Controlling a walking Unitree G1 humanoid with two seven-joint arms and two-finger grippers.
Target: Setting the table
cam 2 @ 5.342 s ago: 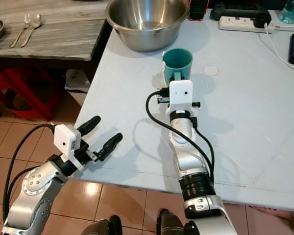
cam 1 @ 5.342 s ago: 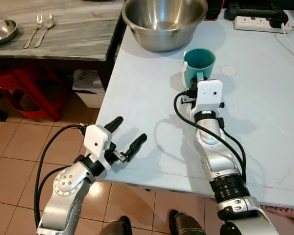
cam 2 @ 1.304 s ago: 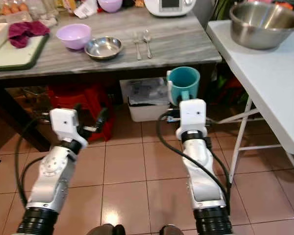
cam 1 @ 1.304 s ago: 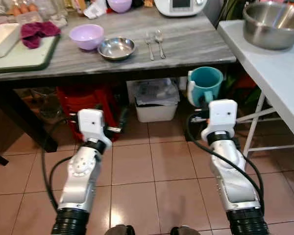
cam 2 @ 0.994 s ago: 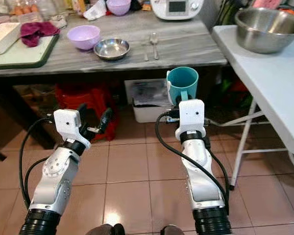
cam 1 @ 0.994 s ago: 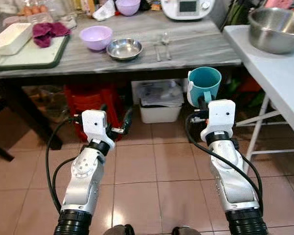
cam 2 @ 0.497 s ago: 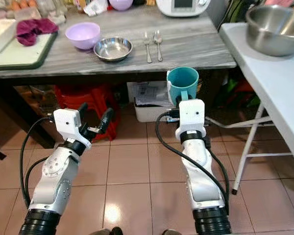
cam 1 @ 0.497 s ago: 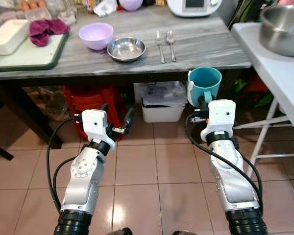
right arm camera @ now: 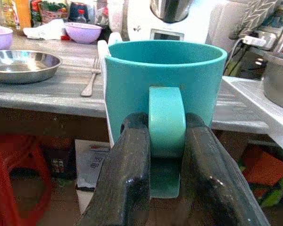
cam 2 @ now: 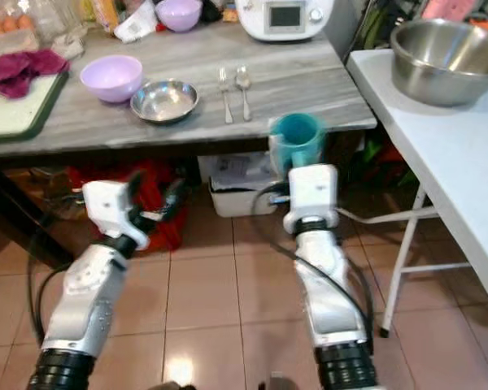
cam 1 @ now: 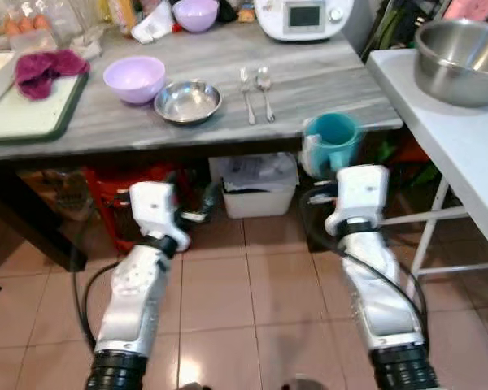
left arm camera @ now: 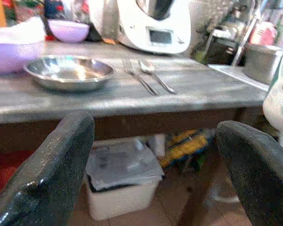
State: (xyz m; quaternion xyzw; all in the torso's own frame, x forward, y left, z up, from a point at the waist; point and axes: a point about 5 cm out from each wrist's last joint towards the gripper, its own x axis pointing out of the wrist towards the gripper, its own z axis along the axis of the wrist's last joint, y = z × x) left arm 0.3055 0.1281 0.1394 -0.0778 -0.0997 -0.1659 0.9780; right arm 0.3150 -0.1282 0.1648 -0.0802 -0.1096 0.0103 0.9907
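The right gripper pinches the teal mug by its handle, upright for carrying toward the grey table, while the left gripper hangs wide, empty.

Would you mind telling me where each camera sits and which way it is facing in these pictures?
Left eye view: on the head, looking forward and down at the grey table; both silver arms show.
Right eye view: the other eye beside it, same scene, slightly offset.
Left wrist view: on the left wrist, looking along the open left gripper at the steel dish, fork and spoon.
Right wrist view: on the right wrist, looking along the right gripper, shut on the teal mug handle.
Shared: both wrist views see the dish and fork.
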